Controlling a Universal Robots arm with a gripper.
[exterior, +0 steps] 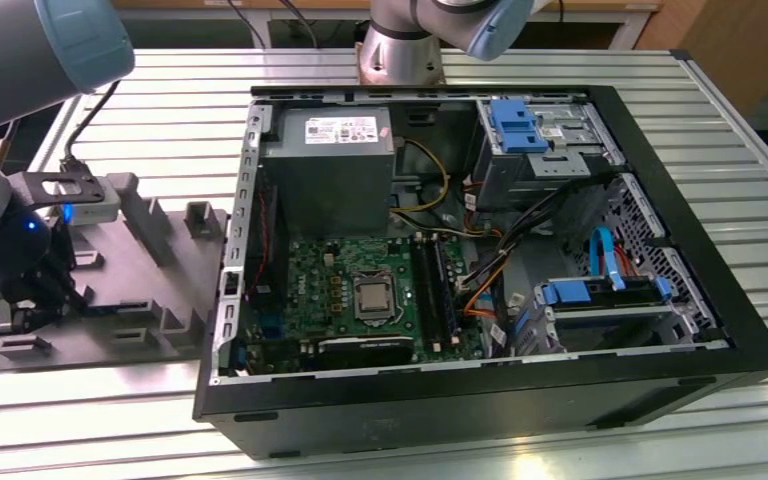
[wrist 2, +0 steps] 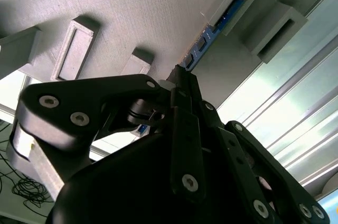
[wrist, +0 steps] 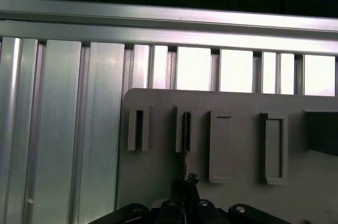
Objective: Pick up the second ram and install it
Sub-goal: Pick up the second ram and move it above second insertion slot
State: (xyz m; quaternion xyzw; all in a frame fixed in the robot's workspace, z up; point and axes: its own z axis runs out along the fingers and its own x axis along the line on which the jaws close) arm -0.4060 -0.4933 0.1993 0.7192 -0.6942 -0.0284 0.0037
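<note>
The second ram (wrist 2: 217,23) is a thin stick standing on edge in a slot of the grey tray (wrist 2: 132,7); its blue-tinted edge with small chips shows. In the first wrist view the second ram (wrist: 186,129) is a thin dark line running from a tray (wrist: 237,108) slot down between the fingers. My gripper (wrist 2: 179,78) (wrist: 186,182) is shut on the near end of the stick. In the exterior view my gripper (exterior: 8,315) is low over the tray (exterior: 144,290) at the left. The green board's long memory slots (exterior: 435,290) lie beside the silver chip (exterior: 373,295).
An open black computer case (exterior: 491,400) lies on the slatted aluminium table (exterior: 758,190), to the exterior view's right of the tray. Inside are a grey power supply (exterior: 331,160), loose cables (exterior: 484,275) and blue drive brackets (exterior: 518,125). The tray carries several upright posts (exterior: 204,215).
</note>
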